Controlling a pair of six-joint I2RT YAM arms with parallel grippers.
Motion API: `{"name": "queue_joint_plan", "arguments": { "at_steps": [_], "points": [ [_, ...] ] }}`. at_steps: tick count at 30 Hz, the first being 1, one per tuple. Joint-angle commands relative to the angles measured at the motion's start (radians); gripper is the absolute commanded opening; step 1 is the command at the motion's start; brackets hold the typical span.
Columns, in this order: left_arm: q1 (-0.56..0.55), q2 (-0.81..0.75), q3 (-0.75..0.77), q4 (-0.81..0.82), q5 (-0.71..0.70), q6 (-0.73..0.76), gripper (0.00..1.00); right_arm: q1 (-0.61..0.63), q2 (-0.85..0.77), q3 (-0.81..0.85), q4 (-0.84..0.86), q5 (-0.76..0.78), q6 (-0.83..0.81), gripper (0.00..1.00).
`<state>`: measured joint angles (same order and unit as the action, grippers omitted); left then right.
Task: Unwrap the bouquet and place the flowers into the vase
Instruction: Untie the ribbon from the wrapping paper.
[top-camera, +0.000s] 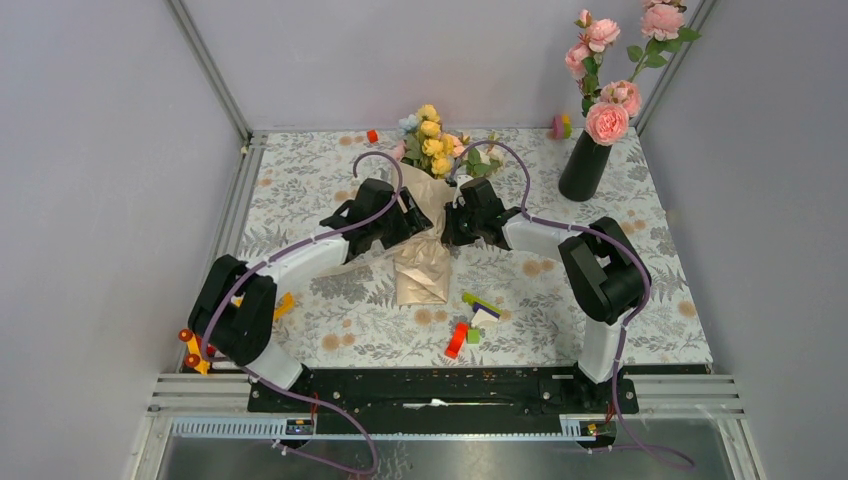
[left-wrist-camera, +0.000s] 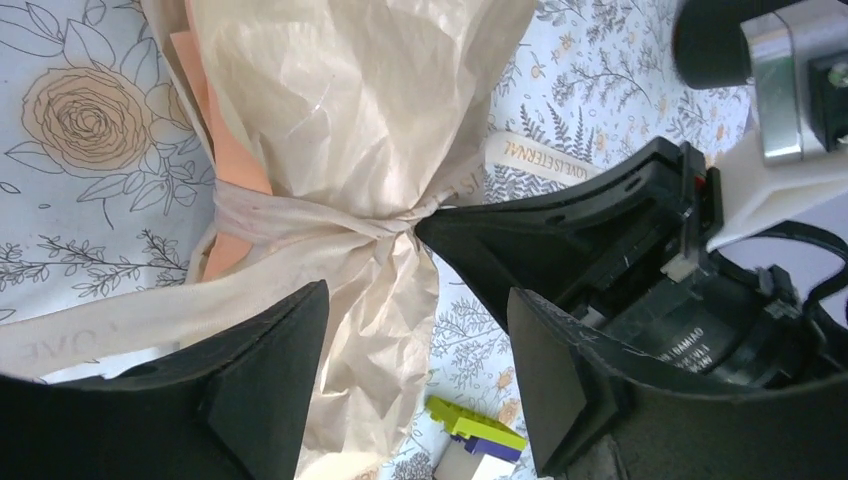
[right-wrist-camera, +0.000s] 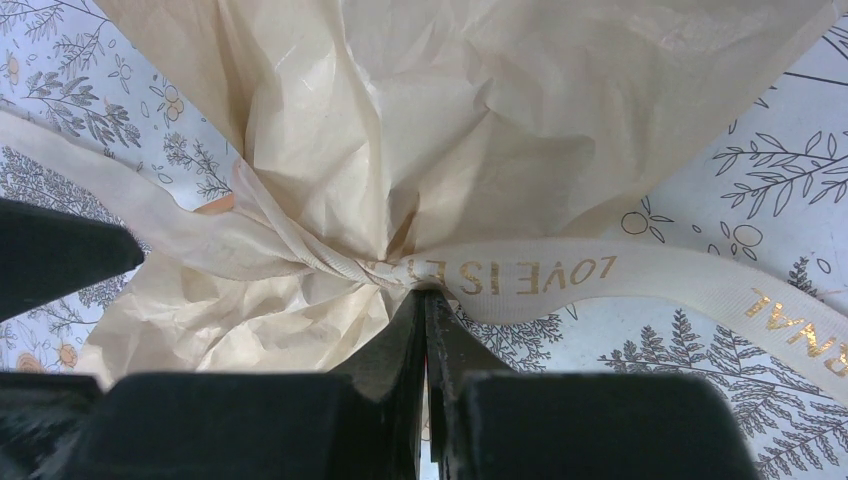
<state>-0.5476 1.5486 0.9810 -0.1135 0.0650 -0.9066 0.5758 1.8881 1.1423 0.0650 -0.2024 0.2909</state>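
The bouquet lies in the middle of the table, its yellow, pink and cream flowers (top-camera: 432, 140) pointing to the far side and its beige paper (top-camera: 422, 270) tied with a cream ribbon (right-wrist-camera: 560, 275). My left gripper (left-wrist-camera: 400, 385) is open, its jaws in the air above the paper and ribbon. My right gripper (right-wrist-camera: 425, 300) is shut, with its tips against the ribbon at the knot; I cannot tell whether any ribbon is pinched. The black vase (top-camera: 585, 165) stands at the far right, holding tall pink roses.
Loose toy bricks (top-camera: 470, 322) lie near the paper's lower end; one is lime-green (left-wrist-camera: 478, 425). A small orange piece (top-camera: 372, 135) and a coloured toy (top-camera: 560, 126) sit along the far edge. A yellow piece (top-camera: 283, 303) lies by the left arm.
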Motion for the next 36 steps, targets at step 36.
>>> {"name": "queue_joint_plan", "arguments": {
  "at_steps": [36],
  "points": [
    [0.005, 0.174, -0.025, 0.139, -0.016, -0.192, 0.66, -0.004, -0.004, 0.017, 0.025, -0.009, -0.019, 0.00]
  ]
}}
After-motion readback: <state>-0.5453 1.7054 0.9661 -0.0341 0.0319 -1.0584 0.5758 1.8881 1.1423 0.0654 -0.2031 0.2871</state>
